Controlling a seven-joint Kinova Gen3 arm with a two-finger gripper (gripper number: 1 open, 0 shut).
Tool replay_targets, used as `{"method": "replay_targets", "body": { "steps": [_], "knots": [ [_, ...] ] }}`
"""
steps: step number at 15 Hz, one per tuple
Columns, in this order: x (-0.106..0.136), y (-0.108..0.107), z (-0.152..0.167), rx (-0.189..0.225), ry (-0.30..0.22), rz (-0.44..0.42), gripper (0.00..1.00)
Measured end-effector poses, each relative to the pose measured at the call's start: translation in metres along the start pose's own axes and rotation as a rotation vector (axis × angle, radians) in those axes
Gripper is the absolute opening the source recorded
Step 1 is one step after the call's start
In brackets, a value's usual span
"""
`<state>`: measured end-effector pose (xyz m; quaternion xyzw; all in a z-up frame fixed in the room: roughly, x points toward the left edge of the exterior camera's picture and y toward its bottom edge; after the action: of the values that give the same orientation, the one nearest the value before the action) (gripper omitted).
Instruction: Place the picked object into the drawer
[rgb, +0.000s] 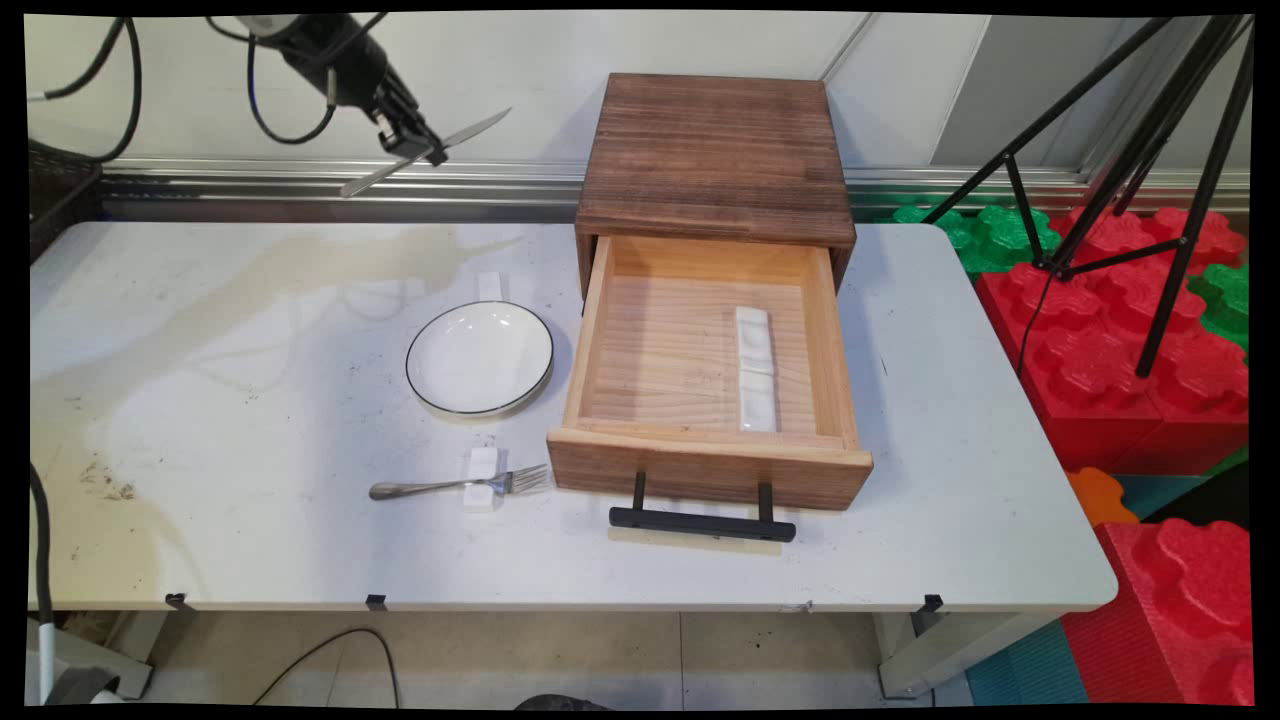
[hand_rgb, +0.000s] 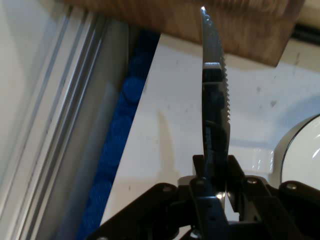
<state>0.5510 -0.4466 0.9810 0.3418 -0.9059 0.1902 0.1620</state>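
- White table (rgb: 900, 520) carries a wooden drawer box (rgb: 715, 160), its drawer (rgb: 700, 360) pulled open.
- White plate (rgb: 480, 357) lies left of the drawer.
- Gripper (rgb: 418, 143) hangs high above the table's far left, fingers (hand_rgb: 235, 172) clenched on a knife (rgb: 470, 133), blade jutting beyond them.
- Fork (rgb: 455, 486) lies near the drawer's front.

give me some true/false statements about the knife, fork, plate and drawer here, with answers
1. The gripper holds a knife high above the table. True.
2. The drawer is closed. False: it is pulled open, with a white rest inside.
3. The fork lies on the plate. False: it lies on the table in front of the plate, across a small white rest.
4. The plate is empty. True.
5. The plate sits right of the drawer. False: it is on its left.
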Motion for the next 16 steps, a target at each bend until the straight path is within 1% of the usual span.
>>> {"method": "replay_targets", "body": {
  "steps": [4, 7, 12, 16],
  "knots": [
    [0.024, 0.014, -0.016, 0.001, 0.038, 0.044, 0.00],
    [0.051, 0.033, -0.029, -0.006, 0.078, 0.086, 0.00],
    [0.081, 0.058, -0.037, -0.026, 0.116, 0.128, 0.00],
    [0.103, 0.079, -0.038, -0.045, 0.140, 0.159, 0.00]
  ]
}}
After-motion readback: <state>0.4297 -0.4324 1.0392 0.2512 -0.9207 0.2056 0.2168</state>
